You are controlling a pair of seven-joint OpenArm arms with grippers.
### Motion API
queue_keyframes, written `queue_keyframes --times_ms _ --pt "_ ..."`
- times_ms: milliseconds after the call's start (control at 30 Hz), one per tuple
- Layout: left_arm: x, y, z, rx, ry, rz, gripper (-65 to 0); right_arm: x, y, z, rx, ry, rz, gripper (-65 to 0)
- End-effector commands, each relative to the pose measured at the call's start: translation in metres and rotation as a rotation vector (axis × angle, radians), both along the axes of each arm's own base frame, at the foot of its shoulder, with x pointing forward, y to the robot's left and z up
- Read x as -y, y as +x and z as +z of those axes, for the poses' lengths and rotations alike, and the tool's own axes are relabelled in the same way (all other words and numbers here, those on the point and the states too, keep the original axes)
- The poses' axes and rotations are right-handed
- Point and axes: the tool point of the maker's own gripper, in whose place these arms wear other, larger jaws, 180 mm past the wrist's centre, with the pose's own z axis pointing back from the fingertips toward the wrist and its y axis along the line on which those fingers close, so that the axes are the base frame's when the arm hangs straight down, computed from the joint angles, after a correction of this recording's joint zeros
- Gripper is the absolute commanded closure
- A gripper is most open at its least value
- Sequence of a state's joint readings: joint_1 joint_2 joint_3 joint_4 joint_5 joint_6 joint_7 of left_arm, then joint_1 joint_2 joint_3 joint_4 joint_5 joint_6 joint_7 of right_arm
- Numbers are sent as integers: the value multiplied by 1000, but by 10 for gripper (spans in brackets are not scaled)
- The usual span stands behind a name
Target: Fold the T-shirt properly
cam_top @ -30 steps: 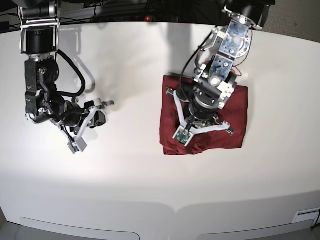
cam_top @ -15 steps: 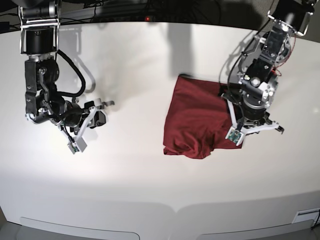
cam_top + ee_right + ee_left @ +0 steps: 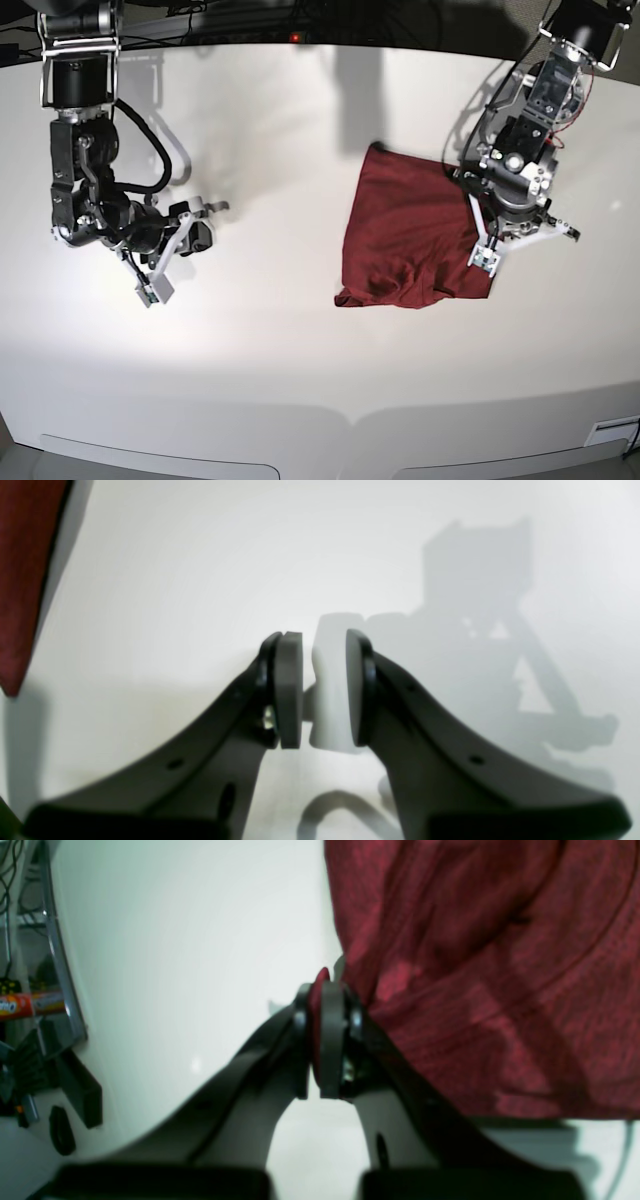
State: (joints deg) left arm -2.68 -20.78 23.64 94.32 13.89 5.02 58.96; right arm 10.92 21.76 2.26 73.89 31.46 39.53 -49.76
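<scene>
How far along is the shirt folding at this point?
Mostly folded: the T-shirt is already a compact, roughly rectangular bundle on the table. In hand: the left gripper is shut on a pinch of its edge, on the side away from the other arm. The right gripper hangs apart, empty. Left: the near hem is rumpled and uneven, so flattening and release remain.

Both arms built of black joints with silver brackets, black cables looped alongside; jaws dark grey, pads rectangular, screw holes visible.
</scene>
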Motion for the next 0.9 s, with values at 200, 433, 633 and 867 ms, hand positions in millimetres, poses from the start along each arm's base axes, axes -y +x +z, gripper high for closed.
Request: queue_keyframes --times_ms 200,433,633,867 --pt "-7 9 13 46 13 34 0 0 14 18 61 17 3 -146" --pt "-5 14 18 74 7 22 -290 -33 35 50 162 213 -12 -329" --pt "-1 22 26 150 -27 45 -290 -122 70 88 255 328 51 -329" --pt "21 18 20 131 -110 61 -290 -205 91 96 278 331 158 -328"
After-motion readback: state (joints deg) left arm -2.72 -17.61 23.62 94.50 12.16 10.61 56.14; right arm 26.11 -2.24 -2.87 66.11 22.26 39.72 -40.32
